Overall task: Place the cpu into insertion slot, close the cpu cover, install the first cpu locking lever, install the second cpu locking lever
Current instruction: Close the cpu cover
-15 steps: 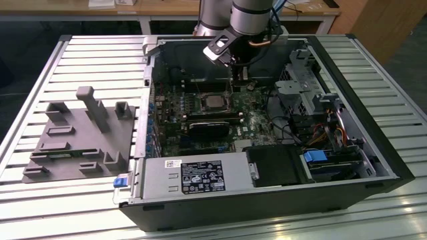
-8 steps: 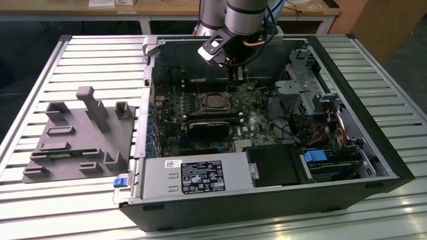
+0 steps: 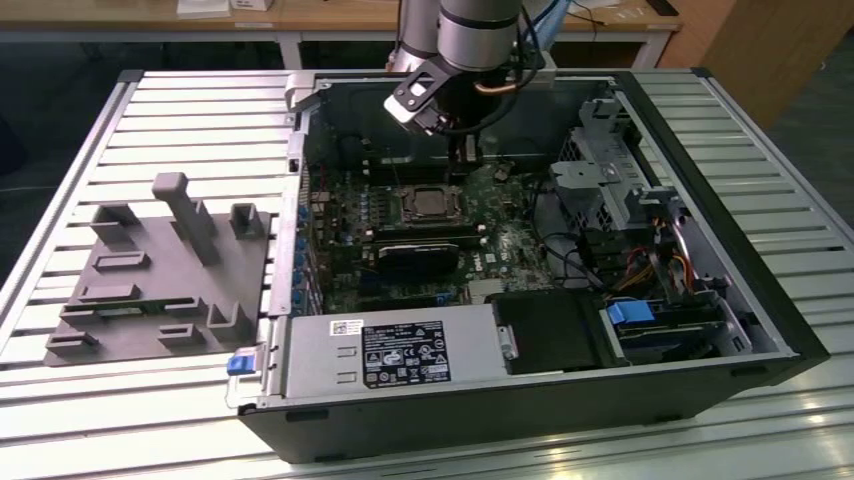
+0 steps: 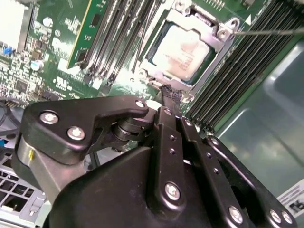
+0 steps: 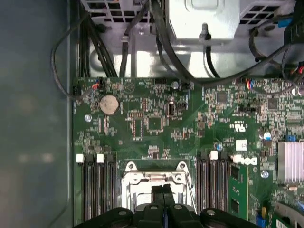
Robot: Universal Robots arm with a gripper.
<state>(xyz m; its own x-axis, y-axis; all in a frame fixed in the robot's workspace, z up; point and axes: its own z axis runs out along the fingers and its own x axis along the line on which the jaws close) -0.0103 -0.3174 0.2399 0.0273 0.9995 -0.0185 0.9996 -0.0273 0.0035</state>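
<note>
Poised over the green motherboard (image 5: pixel 156 118), hand (image 4: pixel 167 92) with fingers pinched together, gripping nothing, just beside the insertion slot (image 5: pixel 154 178) — cpu (image 4: pixel 183 50) seated inside, framed by the lowered cpu cover (image 4: pixel 217 50).

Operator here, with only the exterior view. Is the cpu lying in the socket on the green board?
Observer: Yes. In the second wrist view the cpu lies flat, silvery top up.
Operator: Is the cover down over it?
Observer: It looks so. The cpu cover lies flat as a frame around the chip, whose top shows through its window.
Operator: Is the gripper open or shut?
Observer: Shut. In the first wrist view the gripper is closed to a narrow tip, close beside the cover's edge. I cannot tell if it touches.
</note>
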